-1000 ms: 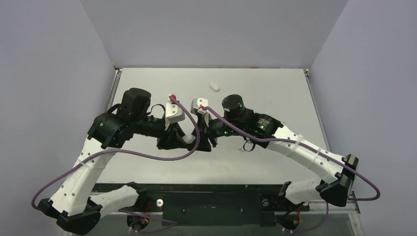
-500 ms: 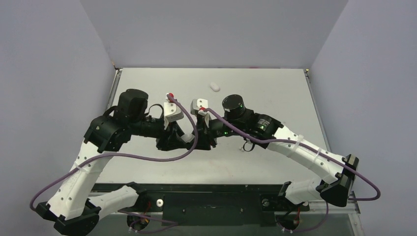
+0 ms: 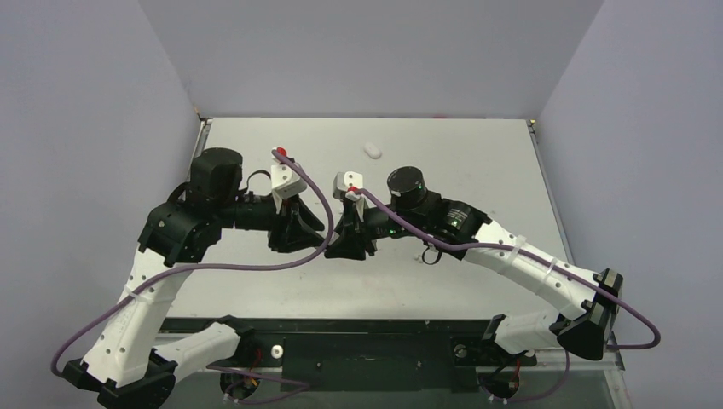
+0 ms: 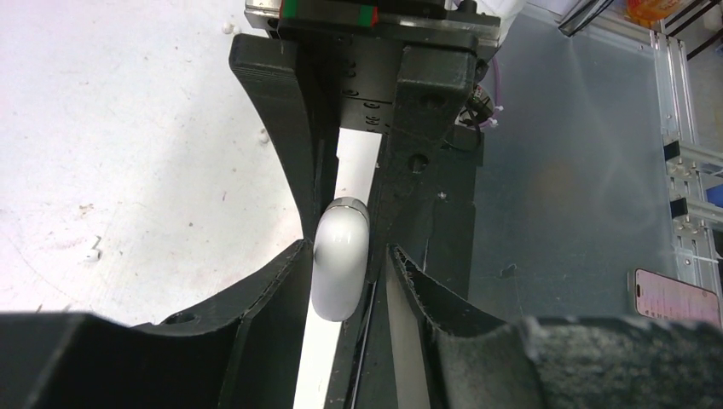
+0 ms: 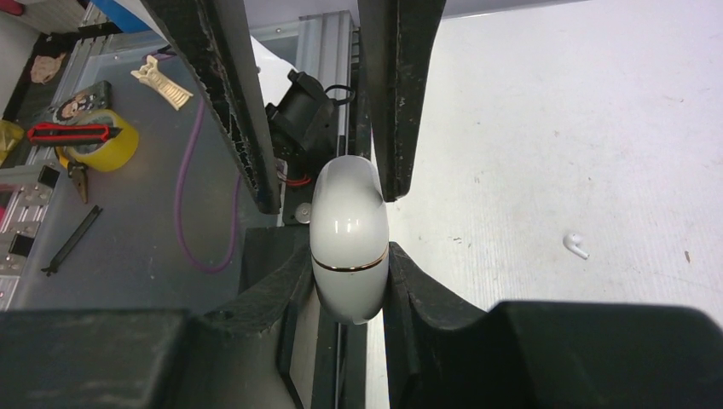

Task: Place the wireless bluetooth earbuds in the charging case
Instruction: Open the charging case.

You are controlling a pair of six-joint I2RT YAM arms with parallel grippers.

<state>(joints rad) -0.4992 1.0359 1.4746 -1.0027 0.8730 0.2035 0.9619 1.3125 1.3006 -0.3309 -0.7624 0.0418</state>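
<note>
The charging case [image 5: 349,243], glossy white with a thin gold seam and its lid closed, is pinched between the pads of my right gripper [image 5: 349,247], which is shut on it. In the left wrist view the case [image 4: 341,264] sits between the tips of my left gripper [image 4: 345,247]. Those jaws stand open, wider than the case, with a gap on one side. From above, the left gripper [image 3: 314,239] and right gripper [image 3: 337,241] face each other mid-table and hide the case. One earbud [image 5: 576,245] lies on the table beside the right gripper.
A small white oval thing [image 3: 373,150] lies toward the far side of the table [image 3: 477,162]. A tiny white bit [image 4: 92,253] lies on the table left of the left fingers. Purple cables loop over both wrists. Tools and tape [image 5: 94,141] lie off the table's near edge.
The right gripper has closed on the case. The left gripper has opened and its arm has raised it a little and turned it slightly.
</note>
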